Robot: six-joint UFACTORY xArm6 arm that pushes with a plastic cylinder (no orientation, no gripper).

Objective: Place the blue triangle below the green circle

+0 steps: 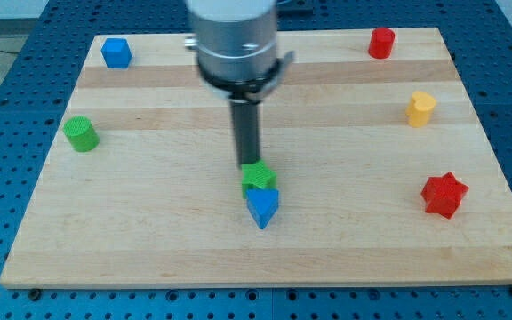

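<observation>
2 blocks touch: blue triangle below green block.

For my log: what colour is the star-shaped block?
Red: the star block, seen in the camera view, at the view's right.

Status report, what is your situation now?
My tip at top edge of green block mid-board. Blue triangle touching that block's bottom side. Green circle far at view's left; path clear.
</observation>
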